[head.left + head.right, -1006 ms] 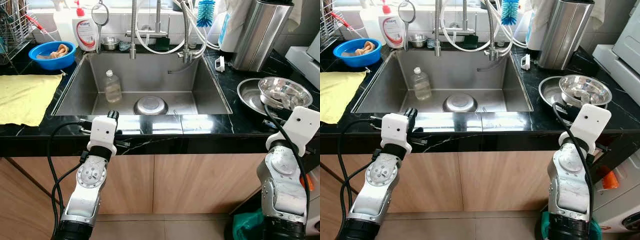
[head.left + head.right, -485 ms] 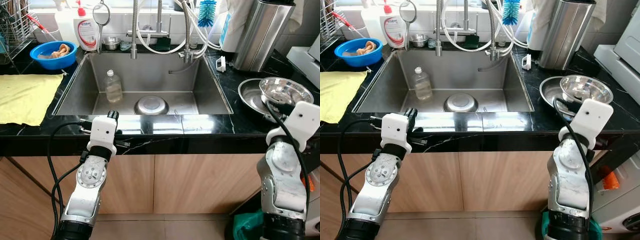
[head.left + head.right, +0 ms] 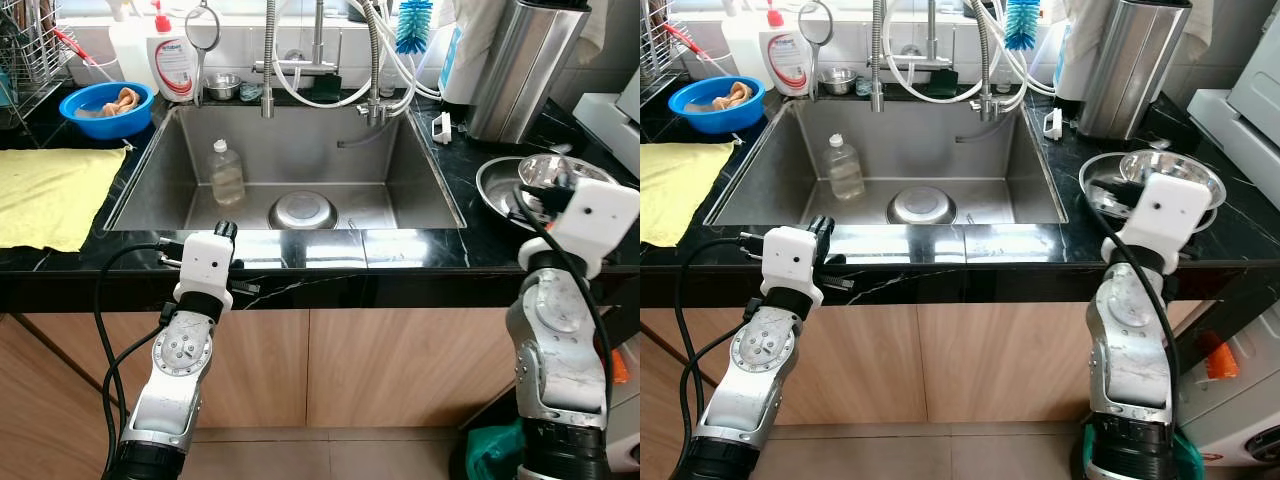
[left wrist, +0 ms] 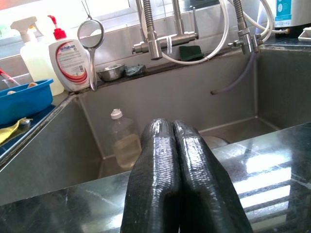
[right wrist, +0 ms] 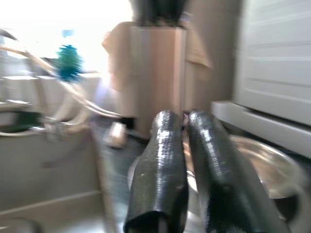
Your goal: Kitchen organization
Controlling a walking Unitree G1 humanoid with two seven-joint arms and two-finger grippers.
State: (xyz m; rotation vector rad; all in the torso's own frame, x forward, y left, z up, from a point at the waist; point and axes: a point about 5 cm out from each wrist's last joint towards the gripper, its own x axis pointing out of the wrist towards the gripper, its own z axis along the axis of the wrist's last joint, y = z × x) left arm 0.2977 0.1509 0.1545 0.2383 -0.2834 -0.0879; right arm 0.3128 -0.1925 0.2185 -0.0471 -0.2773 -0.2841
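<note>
In the sink [image 3: 160, 170] an upturned steel bowl [image 3: 302, 210] lies near the front wall, and a clear plastic bottle [image 3: 226, 174] stands to its left. My left gripper [image 3: 227, 231] rests at the counter's front edge before the sink, fingers shut and holding nothing; in the left wrist view it [image 4: 170, 125] points at the bottle [image 4: 124, 141]. On the right counter a second steel bowl [image 3: 575, 172] sits on a steel plate [image 3: 493, 185]. My right gripper [image 3: 540, 195] hovers at this bowl's near rim, fingers [image 5: 163, 160] together and holding nothing, the bowl [image 5: 265, 165] just beyond them.
A yellow cloth [image 3: 50, 195] covers the left counter, with a blue bowl [image 3: 103, 108] and a dish rack [image 3: 25, 50] behind it. Soap bottle [image 3: 172, 60], strainer [image 3: 200, 28], taps and hoses line the back. A tall steel canister [image 3: 520, 70] stands at the back right.
My right arm has risen and swung left, bringing its gripper over the near rim of the steel bowl on the plate. The left arm has not moved.
</note>
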